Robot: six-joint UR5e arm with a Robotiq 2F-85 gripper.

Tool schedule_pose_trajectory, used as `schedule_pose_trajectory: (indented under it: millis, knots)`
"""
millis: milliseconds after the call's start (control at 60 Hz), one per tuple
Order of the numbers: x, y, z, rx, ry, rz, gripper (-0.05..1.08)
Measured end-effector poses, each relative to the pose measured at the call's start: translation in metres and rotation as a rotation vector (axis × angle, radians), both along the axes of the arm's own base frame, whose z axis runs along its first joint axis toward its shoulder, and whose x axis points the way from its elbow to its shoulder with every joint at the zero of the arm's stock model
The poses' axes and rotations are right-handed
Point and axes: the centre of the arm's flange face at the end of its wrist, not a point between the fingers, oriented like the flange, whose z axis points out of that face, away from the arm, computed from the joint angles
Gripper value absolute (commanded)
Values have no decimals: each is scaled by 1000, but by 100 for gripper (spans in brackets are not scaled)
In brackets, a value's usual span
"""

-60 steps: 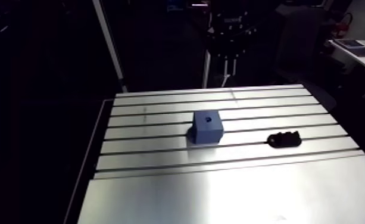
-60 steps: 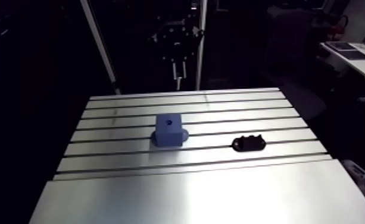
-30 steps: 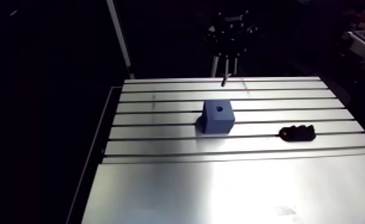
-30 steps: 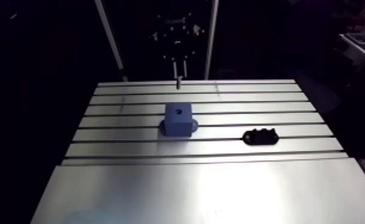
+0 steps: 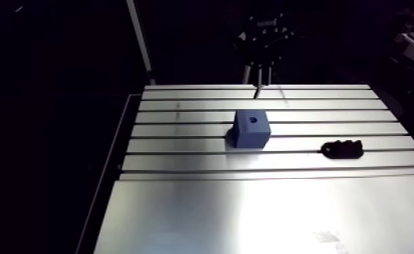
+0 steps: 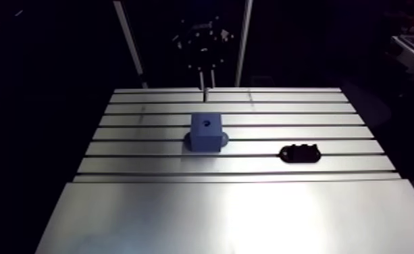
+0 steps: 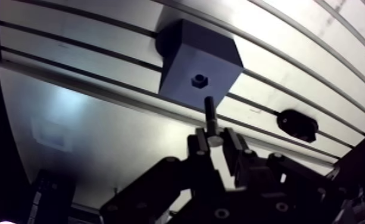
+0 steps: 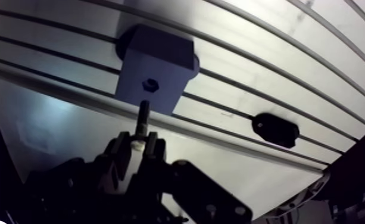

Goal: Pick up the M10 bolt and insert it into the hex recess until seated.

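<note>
A blue block (image 5: 252,128) stands on the slotted aluminium table (image 5: 250,202), with a small hex recess (image 7: 200,79) in its top face. My gripper (image 7: 214,142) is shut on the M10 bolt (image 7: 210,116), a dark shank pointing down from between the fingers. In the wrist view the bolt's tip lies just short of the recess, with the block ahead of the fingers. In the arm view the gripper (image 5: 262,73) hangs over the table's far edge behind the block, and the bolt (image 5: 257,90) shows below it.
A flat black oval part (image 5: 342,148) lies to the right of the block, across one slot. Several T-slots run left to right across the far half of the table. The table's left edge (image 5: 108,196) drops into darkness.
The arm camera has shifted, so the whole scene moved right and up. Compared with the earliest frames, the gripper hangs lower at the far edge and the bolt still shows beneath it.
</note>
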Motion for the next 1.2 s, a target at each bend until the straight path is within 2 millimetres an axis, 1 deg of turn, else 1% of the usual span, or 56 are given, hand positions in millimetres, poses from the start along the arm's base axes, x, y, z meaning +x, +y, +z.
schedule_pose_trajectory:
  millis: [283,1200]
  knots:
    - [-2,0,-7,0,-2,15,97]
    - [4,-2,-37,1,-40,15,99]
